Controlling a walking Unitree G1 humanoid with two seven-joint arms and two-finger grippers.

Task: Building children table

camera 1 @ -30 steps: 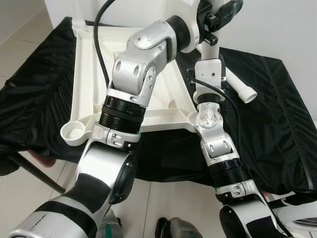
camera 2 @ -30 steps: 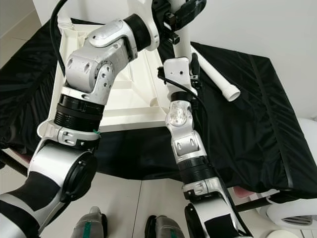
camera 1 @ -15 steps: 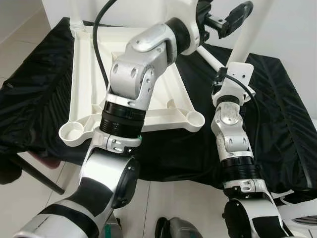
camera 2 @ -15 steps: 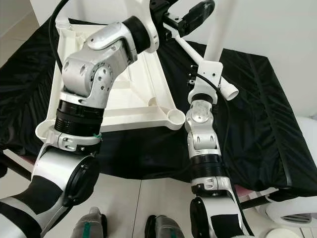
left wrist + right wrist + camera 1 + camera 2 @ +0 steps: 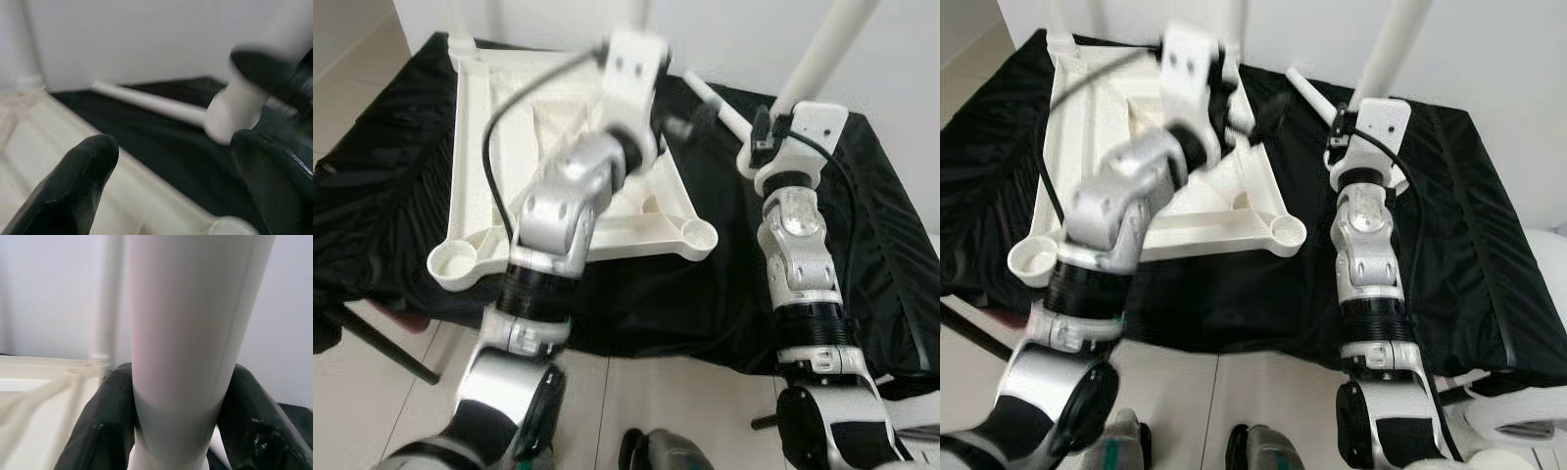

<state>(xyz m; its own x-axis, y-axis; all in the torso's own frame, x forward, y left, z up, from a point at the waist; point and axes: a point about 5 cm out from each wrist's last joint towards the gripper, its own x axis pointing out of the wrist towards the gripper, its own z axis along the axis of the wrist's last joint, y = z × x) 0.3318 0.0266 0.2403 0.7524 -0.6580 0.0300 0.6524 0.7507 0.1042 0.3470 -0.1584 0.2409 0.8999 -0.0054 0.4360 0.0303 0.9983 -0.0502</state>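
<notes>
Upside down on a black cloth (image 5: 391,186) lies the white tabletop (image 5: 475,147), its underside ribs showing, with round leg sockets at its two near corners (image 5: 452,262) (image 5: 699,233) and legs standing upright from its far corners. Over the tabletop's right part the left gripper (image 5: 171,161) hovers, blurred, its black fingers (image 5: 78,181) spread apart with nothing between them. Just past them, on the cloth right of the tabletop, a loose leg (image 5: 151,104) lies flat, its wide end toward the near right. Farther right, the right gripper (image 5: 178,431) is clamped around another white leg (image 5: 822,49), held upright and leaning slightly, above the cloth to the right of the tabletop. At the near edge, pale floor tiles (image 5: 636,411) show below the cloth.
</notes>
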